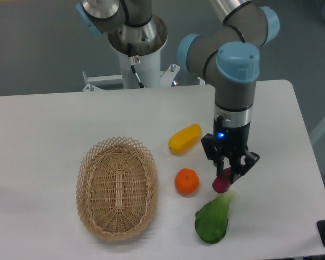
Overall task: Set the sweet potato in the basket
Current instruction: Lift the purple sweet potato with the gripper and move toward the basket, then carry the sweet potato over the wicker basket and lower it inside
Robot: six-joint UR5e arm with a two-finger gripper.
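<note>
While clamped on sweet potato (222,182), end effector (228,174) poised just above leafy green (212,219) | right of orange (187,181) | basket (117,187) well left on desk (38,130)

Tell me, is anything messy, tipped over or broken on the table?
Nothing stands out. The basket sits flat and empty, and the orange, the yellow fruit and the leafy green lie whole on the table. The pincer grips the sweet potato above the green.
</note>
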